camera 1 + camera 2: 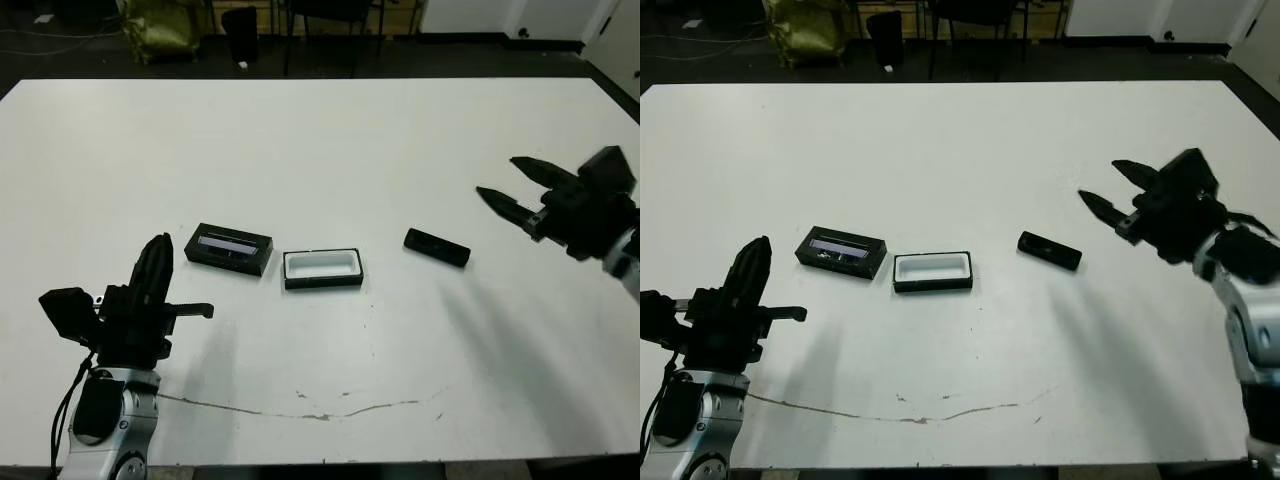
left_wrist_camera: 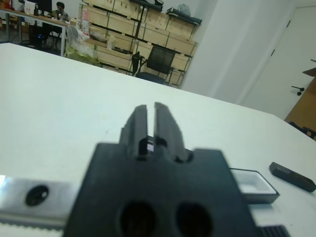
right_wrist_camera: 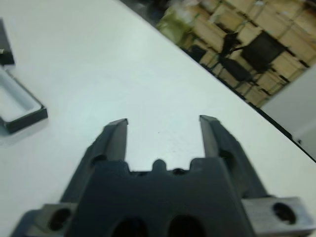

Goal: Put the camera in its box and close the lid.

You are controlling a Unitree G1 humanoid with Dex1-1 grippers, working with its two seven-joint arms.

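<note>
On the white tabletop point(image 1: 320, 150), the lid point(image 1: 229, 248), the box point(image 1: 322, 268) and the camera point(image 1: 437, 248) lie in a row across the middle, nearer the front edge than the far one: the lid toward the left edge, the open white-lined box just beside it, and the camera apart from the box toward the right edge. The left pincer point(image 1: 155, 262) is clenched on nothing, fingers pressed together, near the front left corner. The right pincer point(image 1: 510, 185) hangs released, fingers spread wide, between the camera and the right edge, touching nothing.

White table point(image 1: 330, 150); lid point(image 1: 230, 248); box point(image 1: 322, 268); camera point(image 1: 437, 248)
</note>
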